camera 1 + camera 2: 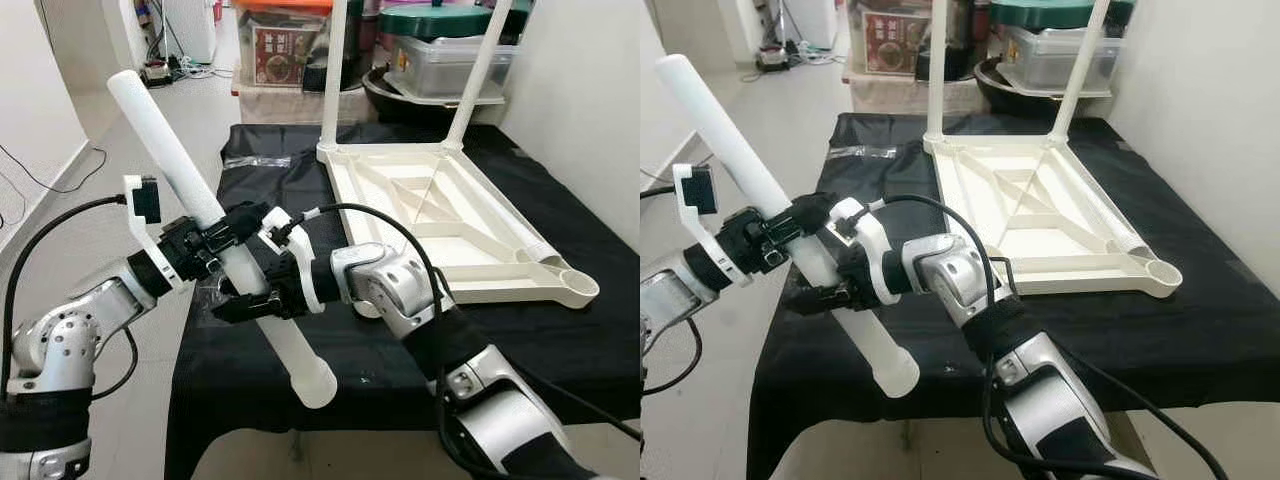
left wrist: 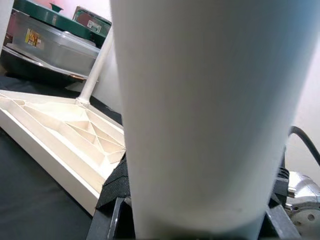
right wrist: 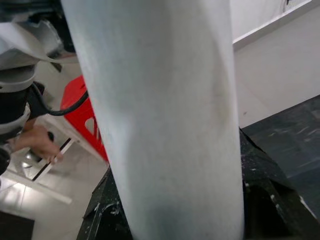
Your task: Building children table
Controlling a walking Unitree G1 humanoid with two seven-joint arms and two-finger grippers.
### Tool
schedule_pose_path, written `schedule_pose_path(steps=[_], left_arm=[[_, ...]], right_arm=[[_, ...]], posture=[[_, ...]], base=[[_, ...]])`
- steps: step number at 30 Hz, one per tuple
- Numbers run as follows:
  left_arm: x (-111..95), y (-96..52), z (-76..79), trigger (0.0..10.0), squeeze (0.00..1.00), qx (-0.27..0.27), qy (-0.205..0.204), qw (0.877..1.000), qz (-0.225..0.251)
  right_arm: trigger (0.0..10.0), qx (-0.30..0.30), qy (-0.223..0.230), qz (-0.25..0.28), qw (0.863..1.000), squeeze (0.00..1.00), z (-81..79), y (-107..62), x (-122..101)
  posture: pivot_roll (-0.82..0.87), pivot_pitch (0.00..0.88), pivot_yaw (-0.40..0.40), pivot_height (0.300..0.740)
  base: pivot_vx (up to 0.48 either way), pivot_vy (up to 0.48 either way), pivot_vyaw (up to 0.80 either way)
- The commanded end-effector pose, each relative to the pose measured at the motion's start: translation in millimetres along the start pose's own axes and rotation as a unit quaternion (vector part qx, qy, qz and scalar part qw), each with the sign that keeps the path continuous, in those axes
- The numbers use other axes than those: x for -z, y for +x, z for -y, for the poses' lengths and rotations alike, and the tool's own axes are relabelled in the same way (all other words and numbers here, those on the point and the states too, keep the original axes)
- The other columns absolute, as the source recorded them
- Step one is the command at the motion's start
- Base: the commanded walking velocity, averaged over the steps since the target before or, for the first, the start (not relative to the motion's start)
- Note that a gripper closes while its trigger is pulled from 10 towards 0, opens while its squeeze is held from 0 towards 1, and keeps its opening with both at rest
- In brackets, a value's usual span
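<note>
Holding the white leg (image 1: 215,225) tilted, both my left pincer (image 1: 222,238) and right pincer (image 1: 252,293) gripped it; uneven pulling could twist it loose, missing the tabletop (image 1: 440,215) socket at two o'clock.

Both silver arms are raised and bent at the elbow, forearms converging toward the body's midline. The left arm enters from the robot's left, its forearm angled up and inward, ending in the left gripper (image 1: 218,238), whose black fingers are closed around a white tube (image 1: 180,165) at about its midpoint. The right arm reaches across from the robot's right, wrist turned inward, and the right gripper (image 1: 252,296) clamps the same tube just below the left one, the two grippers nearly touching. A white bracket with a camera sits on each wrist, and black cables loop from both forearms.
</note>
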State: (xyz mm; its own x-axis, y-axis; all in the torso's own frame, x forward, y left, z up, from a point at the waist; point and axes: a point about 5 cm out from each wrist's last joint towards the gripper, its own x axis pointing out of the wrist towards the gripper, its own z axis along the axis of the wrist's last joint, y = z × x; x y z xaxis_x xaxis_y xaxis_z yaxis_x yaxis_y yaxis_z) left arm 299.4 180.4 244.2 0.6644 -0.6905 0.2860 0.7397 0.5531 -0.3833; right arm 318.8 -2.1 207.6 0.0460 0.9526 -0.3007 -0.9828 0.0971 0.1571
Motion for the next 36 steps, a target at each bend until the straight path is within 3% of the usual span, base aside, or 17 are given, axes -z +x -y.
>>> schedule_pose_path(steps=[1, 2, 4, 5, 11, 14, 16, 17, 20, 21, 22, 26, 28, 31, 32, 34, 36], left_arm=[[-5.7, 3.0, -5.6, 10.0, 0.0, -0.028, 0.016, 0.999, 0.018], [-6.3, 2.3, -9.2, 10.0, 0.85, -0.042, 0.021, 0.999, 0.022], [-6.7, 1.7, -11.5, 10.0, 0.85, -0.05, 0.025, 0.998, 0.024], [-9.1, 0.5, -14.7, 10.0, 1.0, -0.065, 0.04, 0.997, 0.029], [-19.2, -5.5, -14.8, 10.0, 1.0, -0.072, 0.067, 0.994, 0.046], [-30.6, -20.0, 0.1, 10.0, 1.0, -0.044, 0.083, 0.994, 0.059], [-33.8, -37.1, 20.6, 10.0, 1.0, -0.007, 0.095, 0.994, 0.047], [-33.8, -37.1, 20.6, 10.0, 1.0, -0.007, 0.095, 0.994, 0.047], [-28.7, -51.5, 34.7, 10.0, 1.0, 0.002, 0.102, 0.994, 0.041], [-28.7, -51.5, 34.7, 10.0, 1.0, 0.002, 0.102, 0.994, 0.041], [-27.6, -54.4, 38.2, 10.0, 0.0, -0.001, 0.107, 0.993, 0.044], [-26.1, -57.5, 41.6, 10.0, 0.0, -0.01, 0.109, 0.993, 0.05], [-26.5, -59.6, 39.7, 10.0, 0.0, -0.035, 0.11, 0.991, 0.065], [-22.1, -71.9, 22.3, 10.0, 0.0, -0.153, 0.12, 0.978, 0.075], [-22.1, -71.9, 22.3, 10.0, 0.0, -0.153, 0.12, 0.978, 0.075], [-10.0, -85.8, -3.2, 10.0, 0.0, -0.277, 0.126, 0.951, 0.046], [-10.0, -85.8, -3.2, 10.0, 0.0, -0.277, 0.126, 0.951, 0.046]], right_arm=[[0.0, -0.03, -0.002, -0.003, 1.0, 0.0, -10.3, 10.1, 1.7], [0.0, -0.027, 0.002, -0.001, 1.0, 0.0, -9.5, 8.5, 2.2], [0.0, -0.025, 0.004, 0.0, 1.0, 0.0, -9.0, 7.4, 2.6], [0.0, -0.021, 0.008, 0.003, 1.0, 0.0, -7.5, 2.6, 2.4], [0.0, -0.004, 0.019, 0.014, 1.0, 0.0, -1.2, -11.6, 0.9], [0.0, 0.022, 0.034, 0.033, 0.999, 0.0, 8.5, -25.9, -3.4], [0.0, 0.059, 0.052, 0.073, 0.994, 0.0, 22.4, -49.1, -17.7], [0.0, 0.059, 0.052, 0.073, 0.994, 0.0, 22.4, -49.1, -17.7], [0.0, 0.103, 0.07, 0.127, 0.984, 0.0, 38.2, -77.7, -36.9], [0.0, 0.103, 0.07, 0.127, 0.984, 0.0, 38.2, -77.7, -36.9], [0.0, 0.115, 0.072, 0.147, 0.98, 0.0, 42.5, -86.4, -43.2], [0.0, 0.133, 0.072, 0.175, 0.973, 0.0, 47.8, -97.5, -52.3], [0.0, 0.163, 0.068, 0.204, 0.963, 0.0, 53.8, -104.8, -59.8], [0.0, 0.225, 0.077, 0.261, 0.936, 0.0, 66.2, -119.4, -68.8], [0.0, 0.225, 0.077, 0.261, 0.936, 0.0, 66.2, -119.4, -68.8], [0.0, 0.243, 0.096, 0.292, 0.92, 0.0, 70.3, -126.8, -69.1], [0.0, 0.243, 0.096, 0.292, 0.92, 0.0, 70.3, -126.8, -69.1]], posture=[[0.01, 0.0, -0.037, 0.74], [0.01, 0.0, -0.038, 0.74], [0.01, 0.0, -0.038, 0.74], [0.01, 0.0, -0.043, 0.74], [0.01, 0.0, -0.047, 0.74], [0.01, 0.0, -0.048, 0.74], [0.01, 0.0, -0.054, 0.74], [0.01, 0.0, -0.054, 0.74], [0.02, 0.0, -0.068, 0.74], [0.02, 0.0, -0.068, 0.74], [0.03, 0.0, -0.072, 0.74], [0.03, 0.0, -0.077, 0.74], [0.03, 0.0, -0.077, 0.74], [0.04, 0.0, -0.081, 0.74], [0.04, 0.0, -0.081, 0.74], [0.04, 0.0, -0.082, 0.74], [0.04, 0.0, -0.082, 0.74]], base=[[0.0, 0.0, 0.0], [0.0, 0.0, 0.0], [0.0, 0.0, 0.0], [0.0, 0.0, 0.0], [0.0, 0.0, 0.0], [0.0, 0.0, 0.0], [0.0, 0.0, 0.0], [0.0, 0.0, 0.0], [0.0, 0.0, 0.0], [0.0, 0.0, 0.0], [0.0, 0.0, 0.0], [0.0, 0.0, 0.0], [0.0, 0.0, 0.0], [0.0, 0.0, 0.0], [0.0, 0.0, 0.0], [0.0, 0.0, 0.0], [0.0, 0.0, 0.0]])
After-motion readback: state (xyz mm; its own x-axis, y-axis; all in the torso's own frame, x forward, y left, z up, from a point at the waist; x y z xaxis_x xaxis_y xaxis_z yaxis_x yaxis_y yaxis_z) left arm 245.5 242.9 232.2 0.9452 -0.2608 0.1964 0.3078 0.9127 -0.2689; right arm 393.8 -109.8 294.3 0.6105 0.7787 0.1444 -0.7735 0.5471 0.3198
